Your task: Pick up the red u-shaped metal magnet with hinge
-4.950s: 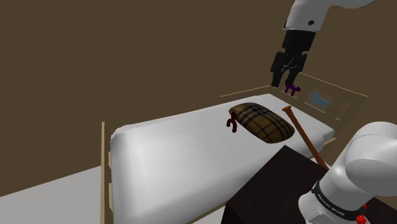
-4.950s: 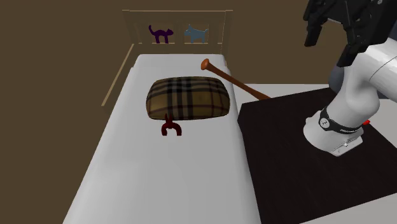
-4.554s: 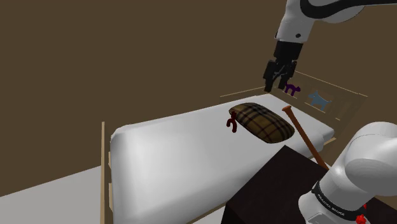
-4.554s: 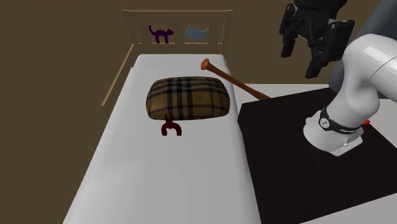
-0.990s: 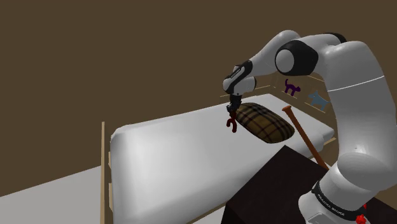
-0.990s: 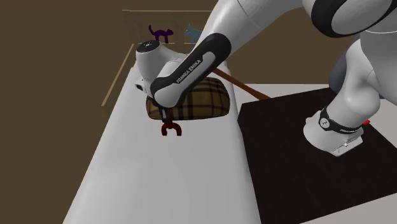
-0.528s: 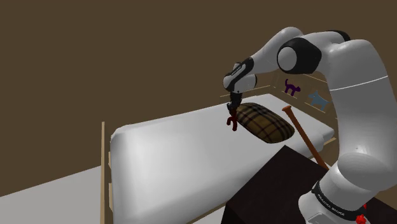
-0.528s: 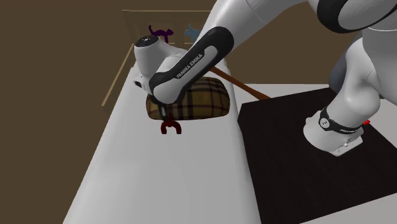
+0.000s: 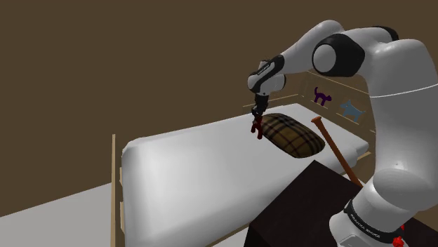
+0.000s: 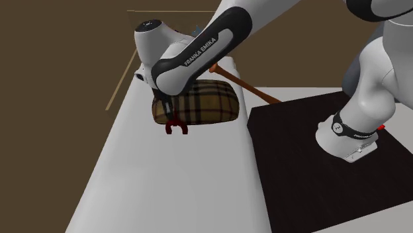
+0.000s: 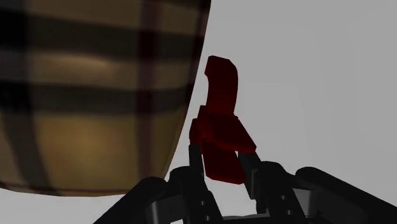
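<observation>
Gripper (image 11: 222, 167) fingers (image 11: 195, 169) clamped narrow on the red magnet (image 11: 219, 127), which sticks out past the fingertips. The clamped end is hidden between the pads, and I can't tell if it's clear of the mattress (image 9: 189, 168). Plaid pillow (image 11: 95, 95) edge is just beside one finger; bare mattress on the other side.

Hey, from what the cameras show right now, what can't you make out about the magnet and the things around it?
Magnet: wrist view, its gripped end is hidden between the fingers; shoulder view, too small and dark to show a hinge.
Purple cat figure: second exterior view, covered by the arm.
Bat: second exterior view, the end away from the knob is hidden behind the stand.
</observation>
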